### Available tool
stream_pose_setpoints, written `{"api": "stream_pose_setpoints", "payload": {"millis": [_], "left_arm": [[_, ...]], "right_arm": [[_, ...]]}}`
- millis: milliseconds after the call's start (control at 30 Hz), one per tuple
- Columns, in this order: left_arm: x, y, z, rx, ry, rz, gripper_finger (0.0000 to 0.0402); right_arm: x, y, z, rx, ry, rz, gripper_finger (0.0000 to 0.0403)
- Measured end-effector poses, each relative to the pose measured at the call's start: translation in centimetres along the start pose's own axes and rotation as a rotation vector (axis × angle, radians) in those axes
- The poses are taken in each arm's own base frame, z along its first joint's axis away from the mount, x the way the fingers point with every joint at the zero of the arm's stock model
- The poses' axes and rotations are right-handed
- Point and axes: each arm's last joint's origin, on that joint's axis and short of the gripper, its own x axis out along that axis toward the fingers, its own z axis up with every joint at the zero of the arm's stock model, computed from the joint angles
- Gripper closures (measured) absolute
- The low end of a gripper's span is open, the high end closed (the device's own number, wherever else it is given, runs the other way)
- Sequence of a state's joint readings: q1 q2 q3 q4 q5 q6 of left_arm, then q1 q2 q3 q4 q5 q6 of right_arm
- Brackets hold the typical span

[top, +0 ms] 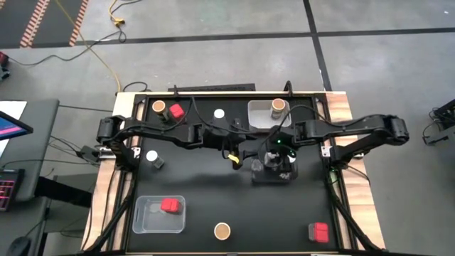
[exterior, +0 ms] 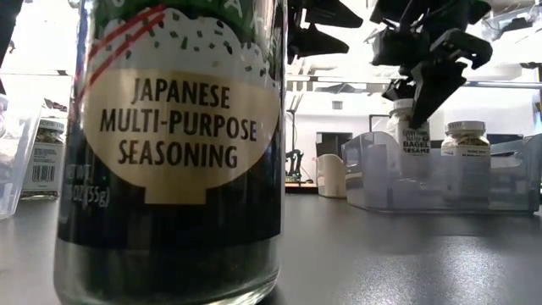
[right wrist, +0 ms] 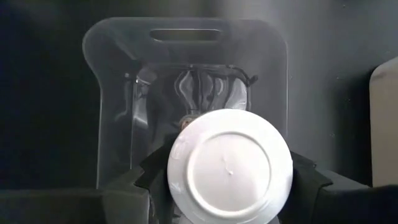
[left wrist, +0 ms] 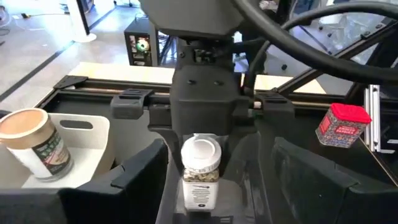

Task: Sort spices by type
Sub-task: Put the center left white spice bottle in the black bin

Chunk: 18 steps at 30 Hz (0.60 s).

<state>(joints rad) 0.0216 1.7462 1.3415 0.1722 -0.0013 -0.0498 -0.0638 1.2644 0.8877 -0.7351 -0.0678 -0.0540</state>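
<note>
A: Over the clear bin (top: 274, 174) near the middle of the dark surface (top: 213, 192), what is the right gripper (top: 274, 162) doing?

B: It hangs above that bin with its fingers clamped on a white-lidded jar (right wrist: 230, 167). The right wrist view looks straight down on the round lid, with the bin floor below it. In the low view the jar sits between the fingers above the bin's wall.

A: And the left gripper (top: 234, 158)?

B: Just beside the right one, fingers parted and holding nothing. Its wrist view looks at the jar from the side.

A: Where are the other spices?

B: A cork-topped jar (top: 278, 107) stands in the white tray (top: 259, 114) at the far edge. A red box (top: 170, 206) lies in another clear tray (top: 146, 217) at the near left. Loose on the surface: a red box (top: 318, 232) near right, a cork-topped jar (top: 222, 230) at the near edge, a cork-topped jar (top: 159, 107) and red box (top: 175, 111) far left, and white-lidded jars (top: 219, 113) and (top: 152, 156).
</note>
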Motion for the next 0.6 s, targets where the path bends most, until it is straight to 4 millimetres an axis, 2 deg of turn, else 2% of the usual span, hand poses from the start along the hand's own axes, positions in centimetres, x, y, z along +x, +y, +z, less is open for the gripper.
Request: {"api": "stream_pose_setpoints", "payload": {"millis": [200,433,600], "left_arm": [[0.0,0.0,0.0,-0.015,-0.002,0.001,0.0127],[0.0,0.0,0.0,-0.017,-0.003,0.005,0.0127],[0.0,0.0,0.0,-0.018,-0.005,0.007,0.0127]], "right_arm": [[1.4,-0.1,-1.4,0.014,0.04,-0.012,0.0174],[1.5,0.0,-0.9,0.002,-0.021,-0.009,0.0173],[1.5,0.0,-1.1,0.003,-0.003,-0.016,0.0173]]}}
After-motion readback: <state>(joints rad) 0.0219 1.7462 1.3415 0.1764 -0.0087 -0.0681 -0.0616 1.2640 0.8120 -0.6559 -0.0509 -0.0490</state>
